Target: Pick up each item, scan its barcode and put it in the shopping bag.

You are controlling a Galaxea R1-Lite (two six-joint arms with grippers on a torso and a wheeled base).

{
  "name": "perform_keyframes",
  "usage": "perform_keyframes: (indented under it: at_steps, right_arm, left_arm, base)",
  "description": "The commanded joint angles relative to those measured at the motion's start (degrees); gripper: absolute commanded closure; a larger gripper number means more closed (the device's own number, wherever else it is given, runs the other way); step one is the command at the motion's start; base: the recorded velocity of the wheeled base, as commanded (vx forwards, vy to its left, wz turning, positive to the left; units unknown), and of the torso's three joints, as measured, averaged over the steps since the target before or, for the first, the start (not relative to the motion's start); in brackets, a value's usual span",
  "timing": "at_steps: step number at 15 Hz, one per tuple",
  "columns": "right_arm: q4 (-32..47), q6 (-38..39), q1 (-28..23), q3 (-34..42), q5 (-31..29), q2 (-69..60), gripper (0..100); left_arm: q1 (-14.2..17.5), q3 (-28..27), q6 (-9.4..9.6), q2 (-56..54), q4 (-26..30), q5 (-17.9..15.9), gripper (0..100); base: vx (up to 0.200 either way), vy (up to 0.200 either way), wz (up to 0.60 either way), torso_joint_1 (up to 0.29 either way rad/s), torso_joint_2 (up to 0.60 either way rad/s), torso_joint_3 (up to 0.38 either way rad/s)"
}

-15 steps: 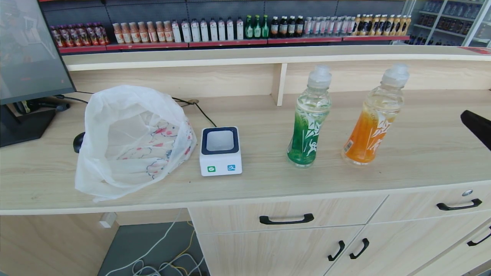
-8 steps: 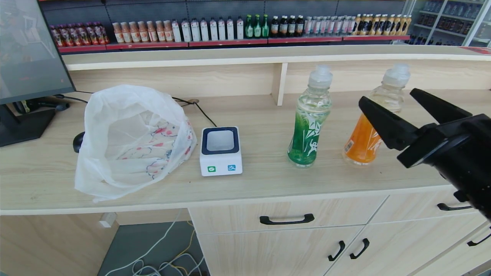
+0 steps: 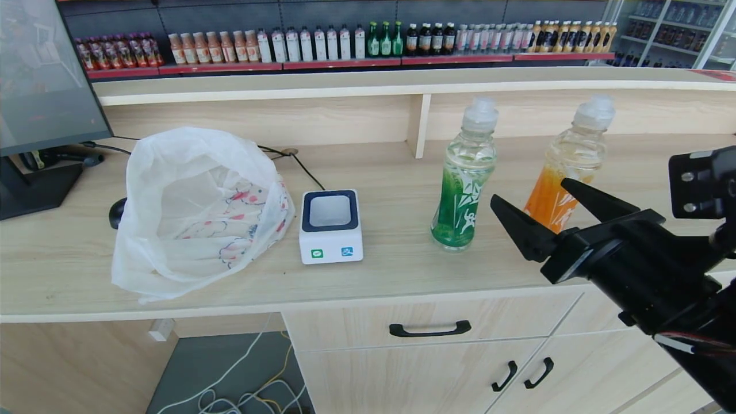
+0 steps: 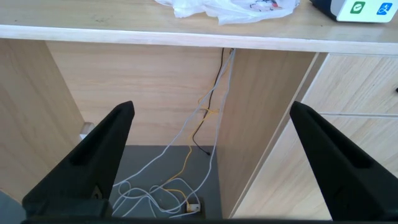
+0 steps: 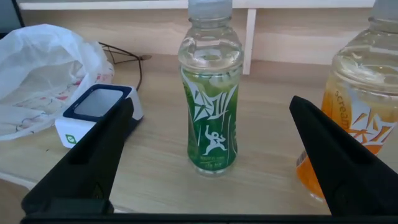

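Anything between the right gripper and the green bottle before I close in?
No. The right wrist view shows only bare counter between the open right gripper and the green bottle; the orange bottle and the scanner stand off to either side.

Right gripper (image 3: 530, 191), jaws spread wide, pointing forward and left; left gripper (image 4: 211, 107) low, jaws likewise apart

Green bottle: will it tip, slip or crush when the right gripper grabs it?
Standing tall on a narrow base, the green bottle would probably tip if nudged high. Its smooth clear plastic may slip or dent. It looks nearly full, so likely heavy.
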Motion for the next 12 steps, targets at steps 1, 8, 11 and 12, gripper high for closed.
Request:
perform_keyframes:
  at_steps: [1, 8, 11, 12]
  right_arm:
    - [-0.08, -0.04, -0.19, -0.28, 0.12, 2.51, 0]
    - [-0.26, -0.65, -2.3, -3.09, -0.32, 6.55, 0]
    - [-0.26, -1.8, -2.3, -4.15, -1.29, 8.14, 0]
    - [-0.26, -1.8, -2.3, -5.91, -1.64, 9.1, 0]
  left_arm:
    - [0.01, 0.0, 0.0, -0.02, -0.01, 0.04, 0]
    - [0.01, 0.0, 0.0, -0.02, -0.01, -0.05, 0]
    - [0.01, 0.0, 0.0, -0.02, -0.01, -0.05, 0]
    - [0.01, 0.0, 0.0, -0.02, -0.01, -0.05, 0]
  base:
    - [0.0, 0.0, 0.0, 0.0, 0.0, 0.0]
    - [0.0, 0.0, 0.0, 0.0, 0.0, 0.0]
    - [0.0, 0.0, 0.0, 0.0, 0.0, 0.0]
    - [0.0, 0.0, 0.0, 0.0, 0.0, 0.0]
